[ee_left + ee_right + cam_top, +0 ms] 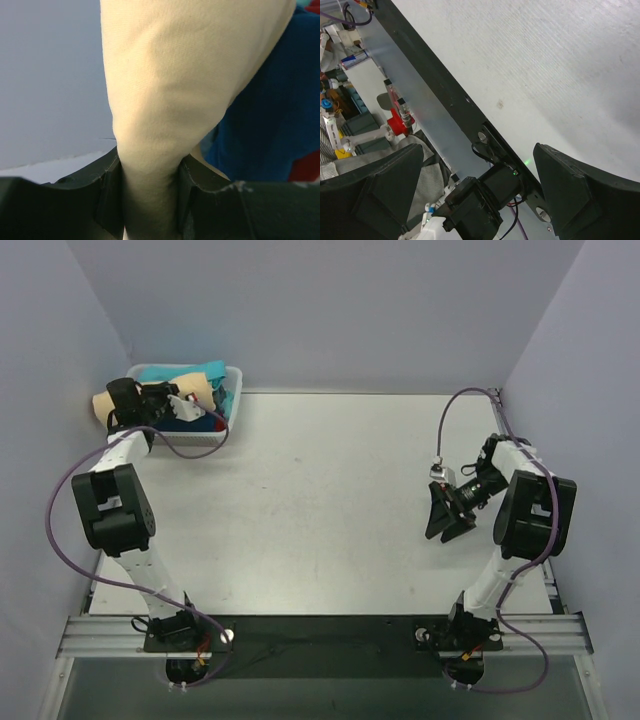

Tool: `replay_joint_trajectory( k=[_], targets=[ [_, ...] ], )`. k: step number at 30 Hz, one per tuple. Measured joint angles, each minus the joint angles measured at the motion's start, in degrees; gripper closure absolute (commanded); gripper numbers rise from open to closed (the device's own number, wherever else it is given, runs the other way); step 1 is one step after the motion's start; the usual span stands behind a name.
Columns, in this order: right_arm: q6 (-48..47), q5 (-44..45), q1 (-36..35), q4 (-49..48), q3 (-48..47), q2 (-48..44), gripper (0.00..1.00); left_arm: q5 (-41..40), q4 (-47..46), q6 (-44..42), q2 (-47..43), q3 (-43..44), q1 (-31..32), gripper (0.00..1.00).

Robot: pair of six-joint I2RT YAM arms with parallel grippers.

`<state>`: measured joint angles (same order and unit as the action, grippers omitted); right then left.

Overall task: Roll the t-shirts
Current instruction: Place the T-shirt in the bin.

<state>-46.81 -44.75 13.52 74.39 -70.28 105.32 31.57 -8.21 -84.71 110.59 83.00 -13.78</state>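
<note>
2 grippers to cover, left first. At 10 o'clock of the table (320,500), over the white mesh basket (236,380): left gripper (150,200), pinching a fold of the light tan t-shirt (185,90) tight between both fingers. Gathered into a narrow neck at the pinch and widening beyond it, probably held that way to put it in with the dark blue t-shirt (270,125), red t-shirt (307,167) and teal t-shirt (214,370) packed in the same basket. Already rolled up. At 3 o'clock, well apart from all cloth: right gripper (448,518), fingers spread wide, holding nothing, hovering above the tabletop, likely kept aside while the left gripper puts the rolled shirt in the basket.
</note>
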Motion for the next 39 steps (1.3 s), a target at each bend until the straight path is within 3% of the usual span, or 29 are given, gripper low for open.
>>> replay_joint_trajectory(
  k=[9,16,24,35,39],
  targets=[
    [0.0,0.4,-4.0,-0.1,0.0,1.5,0.0,1.9,2.4,-1.6,2.1,2.0,0.0,1.0],
    [0.0,0.4,-4.0,-0.2,-0.5,3.0,0.0,1.6,-12.6,-1.5,8.8,7.2,1.1,1.0],
    [0.0,0.4,-4.0,-0.3,-0.7,3.4,0.0,1.3,-16.4,-1.7,12.3,13.5,1.4,1.0],
    [0.0,0.9,-4.4,-0.3,-0.7,5.2,0.0,3.0,-10.0,-7.2,9.6,-2.8,1.4,1.0],
    [0.0,1.8,-5.2,-0.3,-0.7,5.2,0.0,3.0,-2.8,-9.0,8.9,-1.4,1.6,1.0]
  ],
)
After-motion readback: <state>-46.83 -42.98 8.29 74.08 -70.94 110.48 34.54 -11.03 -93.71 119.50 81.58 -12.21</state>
